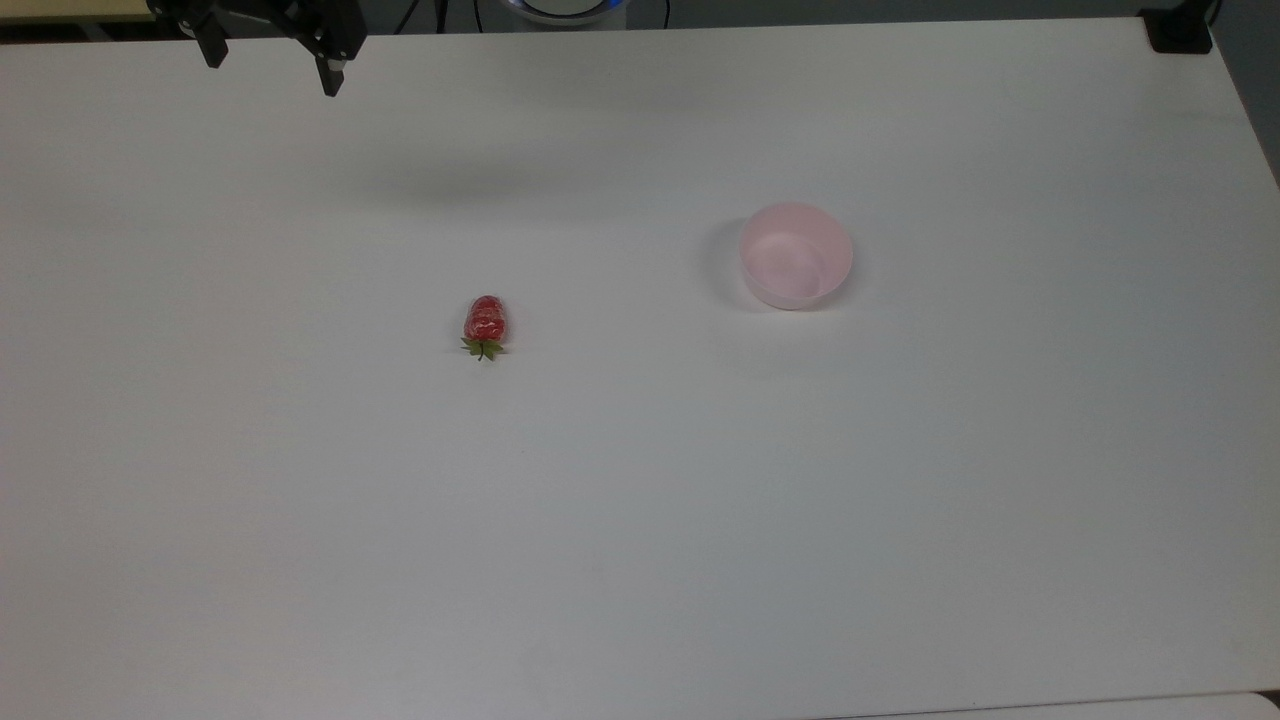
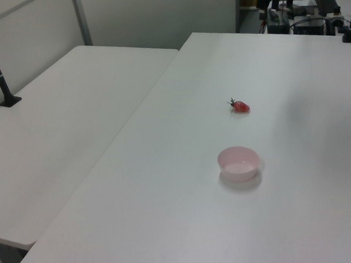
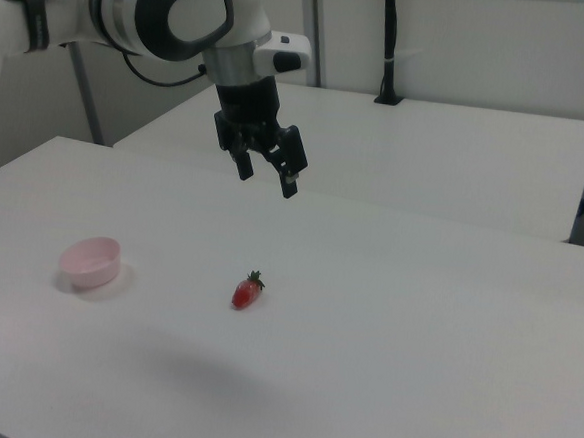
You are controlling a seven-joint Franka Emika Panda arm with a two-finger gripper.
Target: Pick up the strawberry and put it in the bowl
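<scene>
Right view, pincer: the pincer (image 3: 266,176) hangs high above the counter (image 3: 415,318), fingers spread, nothing between them, pointing down.
Top view, pincer: the same pincer (image 1: 272,68) sits at the far edge, toward the top view's left.
Strawberry, place: the strawberry (image 3: 248,291) lies on its side on the bare counter, below the pincer and nearer the camera in the right view; in the top view the strawberry (image 1: 485,322) points its green cap toward the near edge.
Strawberry, handling: likely light and small, with a glossy skin that may slip and a rounded body that may roll when nudged.
Strawberry, grasp: best taken across the widest part of the red body, fingers straddling its long axis, clear of the leafy cap.
Bowl, place: the pale pink bowl (image 3: 91,261) stands upright and empty, well apart from the strawberry, toward the right view's left.
Bowl, handling: looks like thin plastic, probably easy to shove.
</scene>
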